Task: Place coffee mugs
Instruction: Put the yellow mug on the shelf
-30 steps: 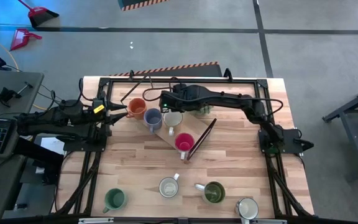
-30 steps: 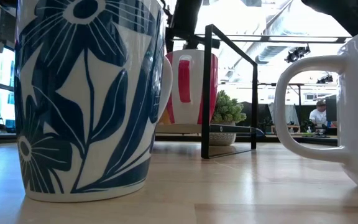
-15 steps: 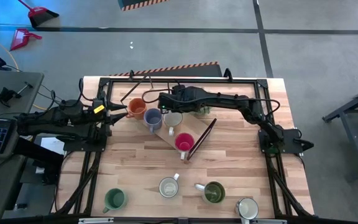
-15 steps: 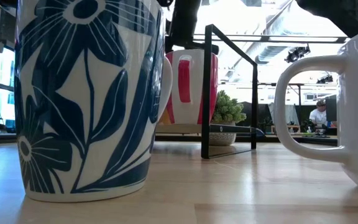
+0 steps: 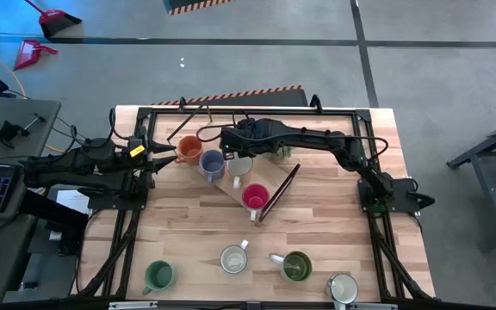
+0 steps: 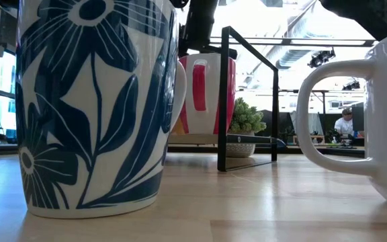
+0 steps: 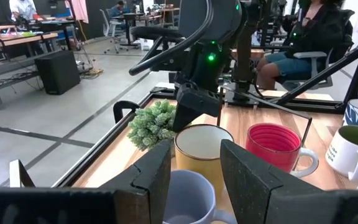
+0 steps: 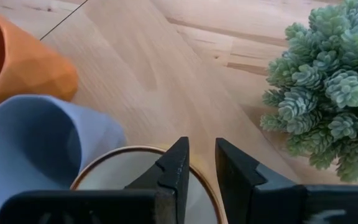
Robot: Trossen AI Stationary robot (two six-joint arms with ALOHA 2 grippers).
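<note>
tabletop (image 5: 317, 224): we see pale wood with a black frame around it, mugs spread over it.
right arm (image 5: 317, 138): we see it stretched across the far side, its pincer (image 5: 233, 146) down over the cream mug.
left arm (image 5: 84, 168): we find it at the left edge, its pincer (image 5: 164, 153) beside the orange mug, fingers spread and holding nothing.
rack (image 5: 278, 191): a thin black frame leaning next to the red mug.
plant (image 8: 328, 93): spiky green, near the cream mug.
far row of mugs: orange mug (image 5: 189, 149), blue-grey mug (image 5: 211, 164) and cream mug (image 5: 240, 164) side by side; red mug (image 5: 254, 197) just nearer us.
near row: green mug (image 5: 158, 275), white mug (image 5: 233, 258), olive mug (image 5: 296, 266) and another white mug (image 5: 343, 288).
right pincer grip: in the wrist view we see the fingers (image 8: 173, 171) a small gap apart astride the cream mug's rim (image 8: 142, 150); we cannot tell if they pinch it.
</note>
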